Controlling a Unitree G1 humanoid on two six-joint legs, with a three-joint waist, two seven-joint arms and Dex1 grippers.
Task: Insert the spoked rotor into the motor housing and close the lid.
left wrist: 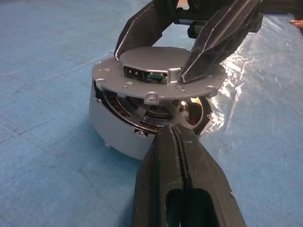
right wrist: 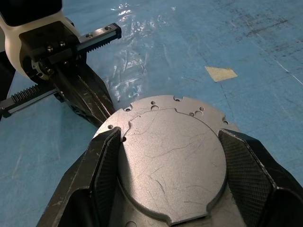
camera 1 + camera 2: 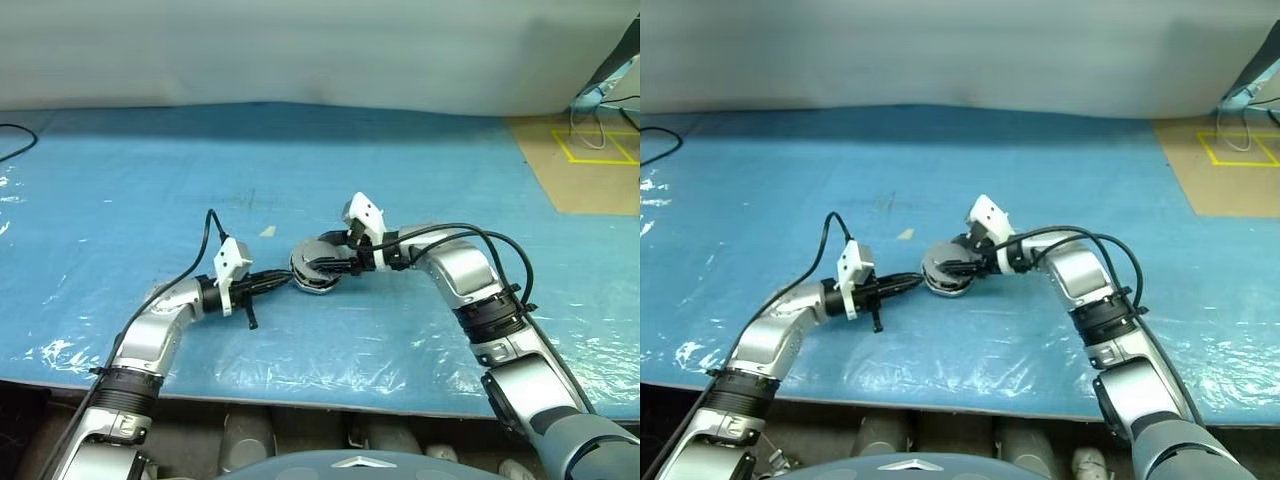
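Scratched grey lid gripped between right gripper pads, tilted over round silver motor housing; left gripper pinched shut at its rim.

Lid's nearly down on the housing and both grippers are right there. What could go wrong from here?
1. The lid sits tilted, a gap open over the motor housing; pressing unevenly may jam it.
2. The shut left gripper rests at that gap and could get pinched.
3. The right gripper straddles the raised centre; it might slip.

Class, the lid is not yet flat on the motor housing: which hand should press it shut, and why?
Right: the right hand already straddles the lid over the motor housing; the left hand is shut at the rim.
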